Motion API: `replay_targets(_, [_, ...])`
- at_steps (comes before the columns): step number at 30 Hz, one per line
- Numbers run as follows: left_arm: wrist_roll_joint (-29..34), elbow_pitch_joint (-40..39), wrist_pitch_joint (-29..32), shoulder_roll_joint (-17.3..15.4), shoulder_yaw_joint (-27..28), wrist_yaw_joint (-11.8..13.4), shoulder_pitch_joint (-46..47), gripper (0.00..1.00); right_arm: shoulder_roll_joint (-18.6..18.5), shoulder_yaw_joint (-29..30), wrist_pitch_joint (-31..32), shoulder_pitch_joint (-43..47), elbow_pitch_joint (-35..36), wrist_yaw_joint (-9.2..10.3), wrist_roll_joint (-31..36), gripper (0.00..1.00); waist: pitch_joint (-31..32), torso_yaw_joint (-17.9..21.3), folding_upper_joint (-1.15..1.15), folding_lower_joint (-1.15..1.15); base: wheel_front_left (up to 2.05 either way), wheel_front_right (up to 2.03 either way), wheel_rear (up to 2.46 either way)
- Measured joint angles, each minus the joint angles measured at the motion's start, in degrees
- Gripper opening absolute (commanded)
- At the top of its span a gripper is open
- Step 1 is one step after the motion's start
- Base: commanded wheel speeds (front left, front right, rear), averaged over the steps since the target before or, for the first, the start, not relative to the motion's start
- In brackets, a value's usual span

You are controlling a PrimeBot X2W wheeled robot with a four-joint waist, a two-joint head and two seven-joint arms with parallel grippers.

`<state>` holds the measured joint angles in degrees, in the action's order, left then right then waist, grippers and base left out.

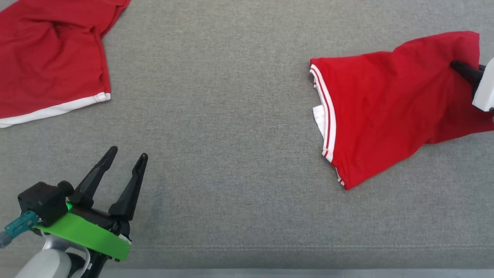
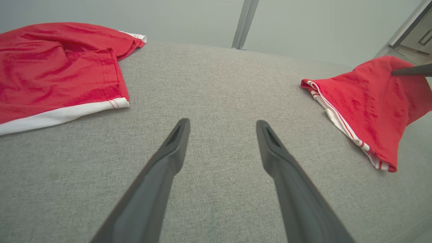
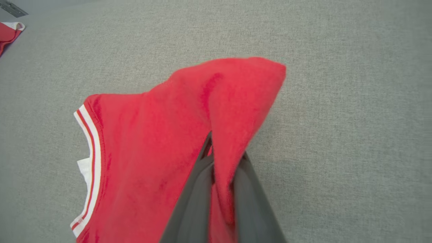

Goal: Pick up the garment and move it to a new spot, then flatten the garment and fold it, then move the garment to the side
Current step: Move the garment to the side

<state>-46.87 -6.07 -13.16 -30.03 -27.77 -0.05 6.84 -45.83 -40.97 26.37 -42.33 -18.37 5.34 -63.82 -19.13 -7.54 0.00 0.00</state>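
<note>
- Two red pieces of clothing lie on the grey fabric surface (image 1: 231,173), well apart: one at the far left, one at the right.
- The garment (image 1: 386,112) in play is the one on the right side of the surface. Its striped band (image 1: 326,112) of white and red faces the middle, and a white label (image 1: 318,117) peeks out just beside it.
- In comes the right gripper (image 1: 459,67) from the right edge, pinched tight on a fold of that garment.
- From the right wrist, the red cloth is squeezed between the two dark fingers (image 3: 195,189) and bunches into a peak above their tips.
- The pinched end is raised off the surface; the striped end rests on it.
- Down at the lower left, the left gripper (image 1: 128,152) has its fingers spread wide with nothing between them, over bare grey fabric and clear of both pieces.
- The other red garment (image 1: 46,65) sits rumpled in the upper left corner, with a white hem (image 1: 54,111) along its near edge.
</note>
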Motion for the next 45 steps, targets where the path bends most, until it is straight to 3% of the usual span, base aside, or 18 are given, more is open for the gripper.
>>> replay_targets(10, [1.35, -3.99, 1.11, -1.60, 0.94, 0.13, 2.84, 1.00, 0.26, 1.54, -2.01, -4.91, -2.44, 0.41, 2.38, 0.00, -6.06, 6.04, 0.00, 0.00, 0.00, 0.00, 0.00])
replay_targets(19, [1.99, -6.95, 3.10, -2.48, 0.96, 0.14, 6.64, 1.00, -2.91, 4.04, -3.82, -8.26, -5.49, 1.02, 5.01, 0.00, -12.89, 9.68, 0.00, 0.00, 0.00, 0.00, 0.00])
replay_targets(36, [2.54, -7.69, 4.03, -3.00, 2.03, 0.62, 9.93, 1.00, -6.61, 6.76, -8.46, -14.09, -12.00, 1.75, 12.16, 0.00, -22.24, 9.12, 0.00, 0.00, 0.00, 0.00, 0.00])
replay_targets(37, [2.54, -7.69, 4.03, -3.00, 2.08, 0.64, 9.93, 1.00, -6.68, 6.90, -8.91, -14.18, -12.50, 1.75, 12.29, 0.09, -22.40, 8.91, 0.00, 0.00, 0.00, 0.00, 0.00])
replay_targets(38, [2.54, -7.68, 4.01, -3.00, 2.22, 0.70, 9.92, 1.00, -6.72, 6.90, -9.43, -14.34, -12.98, 1.75, 12.85, 0.32, -22.55, 8.73, 0.00, 0.00, 0.00, 0.00, 0.00])
replay_targets(39, [2.54, -7.66, 3.97, -3.02, 2.44, 0.96, 9.92, 1.00, -6.76, 6.90, -9.75, -14.58, -13.50, 1.75, 13.52, 0.45, -22.66, 8.60, 0.00, 0.00, 0.00, 0.00, 0.00])
replay_targets(40, [2.54, -7.61, 3.96, -3.08, 2.65, 1.12, 9.92, 1.00, -6.89, 6.94, -10.12, -14.72, -14.28, 1.75, 14.39, 0.93, -22.75, 8.52, 0.00, 0.00, 0.00, 0.00, 0.00])
replay_targets(41, [2.54, -7.56, 3.96, -3.11, 2.86, 1.14, 9.91, 1.00, -7.11, 7.11, -10.84, -14.74, -15.22, 1.75, 15.34, 1.00, -22.80, 8.46, 0.00, 0.00, 0.00, 0.00, 0.00])
replay_targets(45, [2.54, -7.36, 3.47, -3.13, 3.01, 1.55, 9.90, 1.00, -7.64, 8.11, -12.41, -14.72, -19.25, 1.76, 16.52, 1.00, -22.80, 8.40, 0.00, 0.00, 0.00, 0.00, 0.00])
